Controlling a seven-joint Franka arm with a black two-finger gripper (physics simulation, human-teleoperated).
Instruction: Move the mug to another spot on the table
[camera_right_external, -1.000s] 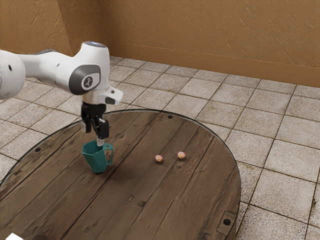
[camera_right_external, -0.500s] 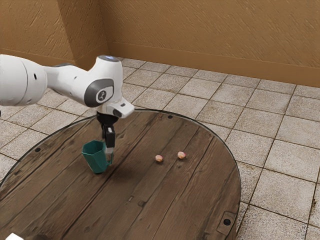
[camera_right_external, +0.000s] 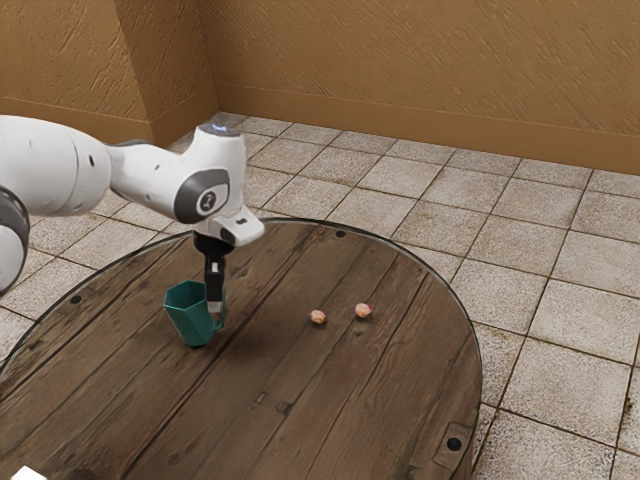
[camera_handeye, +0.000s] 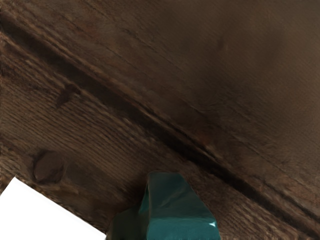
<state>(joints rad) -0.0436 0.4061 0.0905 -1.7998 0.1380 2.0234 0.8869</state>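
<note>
One round plank table (camera_right_external: 330, 400) takes up most of your exterior view, standing on a tiled floor (camera_right_external: 520, 230) with brown walls behind. Your arm (camera_right_external: 150, 175) comes in from the exterior view's left and bends down over the table's left part. The mug (camera_right_external: 190, 315), teal and upright with its mouth open upward, stands on the table toward the exterior view's left, well in from the edge. Your gripper (camera_right_external: 213, 298) points straight down at the side of the mug that faces the exterior view's right, where the handle is. Its tip is about level with the rim, touching it or just beside it. You see it edge-on, so you cannot tell how wide it stands or whether it has hold of the mug. In the wrist view the mug (camera_handeye: 170, 210) sits just under the hand, with dark planks of the table (camera_handeye: 175, 75) beyond it. Two small pale lumps (camera_right_external: 318, 317) lie near each other on the table, well apart from the mug toward the exterior view's right, with bare planks between them and the mug
</note>
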